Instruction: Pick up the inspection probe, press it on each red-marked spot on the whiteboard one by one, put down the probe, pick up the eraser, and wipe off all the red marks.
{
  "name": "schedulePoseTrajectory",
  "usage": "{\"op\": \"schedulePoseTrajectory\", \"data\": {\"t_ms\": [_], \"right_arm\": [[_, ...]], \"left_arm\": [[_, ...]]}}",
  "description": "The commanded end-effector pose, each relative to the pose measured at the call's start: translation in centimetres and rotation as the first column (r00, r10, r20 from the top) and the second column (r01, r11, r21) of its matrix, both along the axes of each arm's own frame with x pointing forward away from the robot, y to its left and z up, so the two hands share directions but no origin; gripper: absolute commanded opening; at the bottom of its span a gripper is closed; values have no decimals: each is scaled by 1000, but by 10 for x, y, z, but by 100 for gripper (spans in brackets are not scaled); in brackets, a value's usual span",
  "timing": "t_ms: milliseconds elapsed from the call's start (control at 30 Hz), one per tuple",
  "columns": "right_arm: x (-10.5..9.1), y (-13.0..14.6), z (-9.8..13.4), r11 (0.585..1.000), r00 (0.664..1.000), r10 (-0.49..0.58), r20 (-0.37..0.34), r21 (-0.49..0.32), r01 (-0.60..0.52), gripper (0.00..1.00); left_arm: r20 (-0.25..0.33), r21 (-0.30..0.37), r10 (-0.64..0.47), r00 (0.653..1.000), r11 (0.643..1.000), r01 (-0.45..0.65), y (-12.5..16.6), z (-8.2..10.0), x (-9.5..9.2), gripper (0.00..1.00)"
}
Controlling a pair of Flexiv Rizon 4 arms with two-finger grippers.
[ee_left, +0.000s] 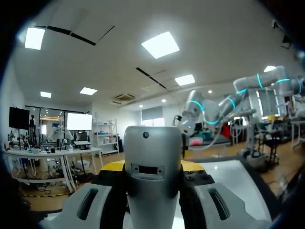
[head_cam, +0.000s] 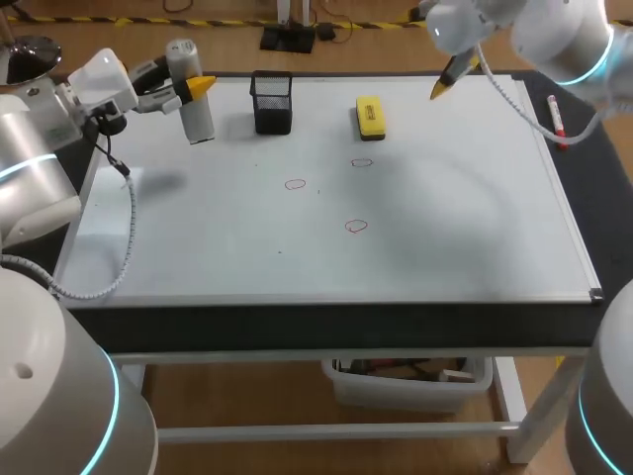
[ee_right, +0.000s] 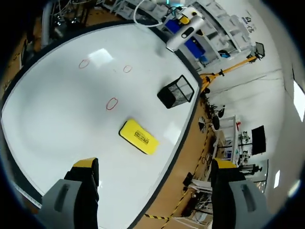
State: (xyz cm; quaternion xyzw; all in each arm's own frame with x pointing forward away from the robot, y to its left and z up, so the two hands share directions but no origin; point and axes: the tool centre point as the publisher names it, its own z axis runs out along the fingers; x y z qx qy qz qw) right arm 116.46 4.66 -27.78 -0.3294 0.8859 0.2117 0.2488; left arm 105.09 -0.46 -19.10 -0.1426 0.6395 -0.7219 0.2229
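Observation:
My left gripper (head_cam: 195,89) is shut on the silver inspection probe (head_cam: 194,99), holding it upright over the whiteboard's (head_cam: 445,228) far left part. In the left wrist view the probe (ee_left: 152,176) fills the space between the fingers of the left gripper (ee_left: 152,167). Three red circles (head_cam: 295,184) (head_cam: 361,162) (head_cam: 356,227) are drawn mid-board. The yellow eraser (head_cam: 370,116) lies at the back centre. My right gripper (head_cam: 450,77) hangs open above the board just right of centre, with nothing in it. The right wrist view shows the right gripper (ee_right: 155,164) above the eraser (ee_right: 138,137), with the circles (ee_right: 112,104) and probe (ee_right: 183,31) beyond.
A black mesh holder (head_cam: 272,101) stands between the probe and the eraser, also seen as the holder (ee_right: 176,91) in the right wrist view. A red marker (head_cam: 557,116) lies on the dark table strip right of the board.

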Motion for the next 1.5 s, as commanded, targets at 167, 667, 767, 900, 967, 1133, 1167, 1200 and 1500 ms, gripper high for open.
{"op": "schedulePoseTrajectory", "data": {"t_ms": [167, 667, 767, 900, 967, 1133, 1167, 1200, 1500], "right_arm": [[2, 0, 4, 756, 893, 437, -107, -494, -429, 100], [21, 30, -16, 405, 625, 756, -197, -609, -682, 100], [21, 35, -24, 321, 574, 780, -248, -629, -708, 100], [21, 40, -36, 274, 547, 786, -289, -630, -727, 100], [20, 43, -42, 244, 522, 795, -309, -625, -742, 100], [17, 51, -60, 206, 491, 790, -368, -595, -777, 100], [17, 52, -63, 203, 487, 791, -371, -593, -780, 100], [16, 54, -66, 214, 499, 782, -373, -591, -778, 100], [12, 62, -90, 285, 554, 735, -392, -563, -776, 100]], "left_arm": [[4, -3, 2, 1000, 1000, -2, -1, 0, 0, 0], [4, -3, 2, 1000, 1000, -2, -1, 0, 0, 0], [4, -3, 2, 1000, 1000, -2, -1, 0, 0, 0], [4, -3, 2, 1000, 1000, -2, -1, 0, 0, 0], [4, -3, 2, 1000, 1000, -2, -1, 0, 0, 0], [4, -3, 2, 1000, 1000, -2, -1, 0, 0, 0], [4, -3, 2, 1000, 1000, -2, -1, 0, 0, 0], [4, -3, 2, 1000, 1000, -2, -1, 0, 0, 0], [4, -3, 2, 1000, 1000, -2, -1, 0, 0, 0]]}}
